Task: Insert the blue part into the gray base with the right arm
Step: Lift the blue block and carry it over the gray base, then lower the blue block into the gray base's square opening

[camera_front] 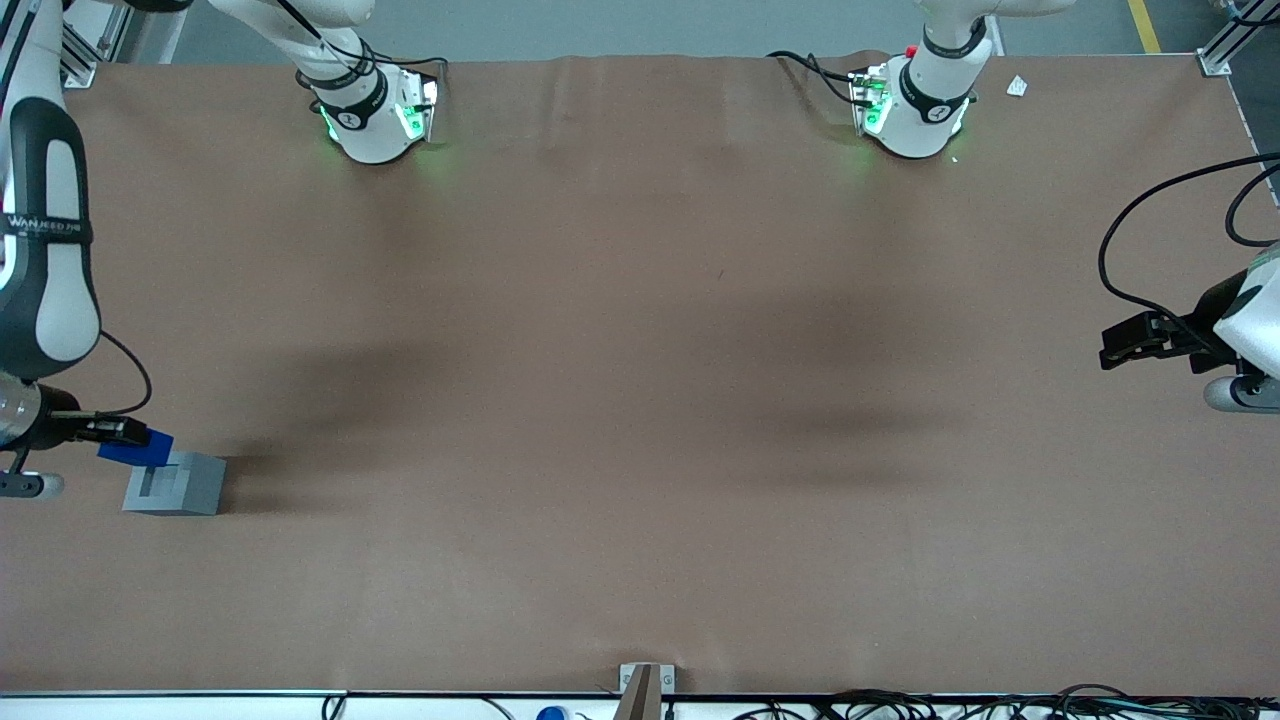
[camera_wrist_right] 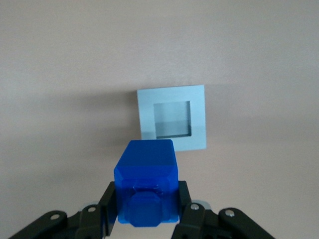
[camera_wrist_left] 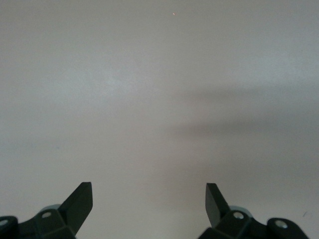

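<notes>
A: How far had the task been carried?

B: The blue part (camera_wrist_right: pixel 147 185) was held between the fingers of the gripper (camera_front: pixel 118 431), raised just beside the gray base (camera_front: pixel 177 484) on the tabletop (camera_front: pixel 640 400). The socket was seen empty; insertion was left.

A: Was any writing noted?

B: A lettered band on the right arm (camera_front: pixel 45 230); it could not be read reliably.

Two black fingertips (camera_wrist_left: pixel 79 199) stand well apart at seven and five o'clock over the bare table (camera_wrist_left: pixel 159 89); a shadow band (camera_wrist_left: pixel 249 124) lies toward three o'clock.
</notes>
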`<state>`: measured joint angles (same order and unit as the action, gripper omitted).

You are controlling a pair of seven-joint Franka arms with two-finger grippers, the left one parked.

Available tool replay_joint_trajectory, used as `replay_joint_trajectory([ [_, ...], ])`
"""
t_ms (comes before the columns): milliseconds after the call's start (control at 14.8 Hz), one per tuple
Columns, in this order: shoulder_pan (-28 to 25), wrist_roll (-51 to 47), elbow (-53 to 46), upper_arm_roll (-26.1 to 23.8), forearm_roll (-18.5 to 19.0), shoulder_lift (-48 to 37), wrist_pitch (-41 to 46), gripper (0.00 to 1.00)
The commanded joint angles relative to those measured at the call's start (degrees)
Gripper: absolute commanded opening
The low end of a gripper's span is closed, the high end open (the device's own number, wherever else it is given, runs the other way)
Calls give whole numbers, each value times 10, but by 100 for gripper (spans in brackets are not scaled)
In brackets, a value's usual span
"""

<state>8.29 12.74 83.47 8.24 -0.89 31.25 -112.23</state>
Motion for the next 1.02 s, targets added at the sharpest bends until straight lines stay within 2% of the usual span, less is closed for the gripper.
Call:
replay_joint_trajectory([
  [0,19,40,-74,-1,-14,51,22,2],
  [203,20,51,-121,8,-17,89,24,1],
  [406,20,51,-139,11,-46,108,22,1],
  [947,18,51,-133,14,-56,116,22,1],
])
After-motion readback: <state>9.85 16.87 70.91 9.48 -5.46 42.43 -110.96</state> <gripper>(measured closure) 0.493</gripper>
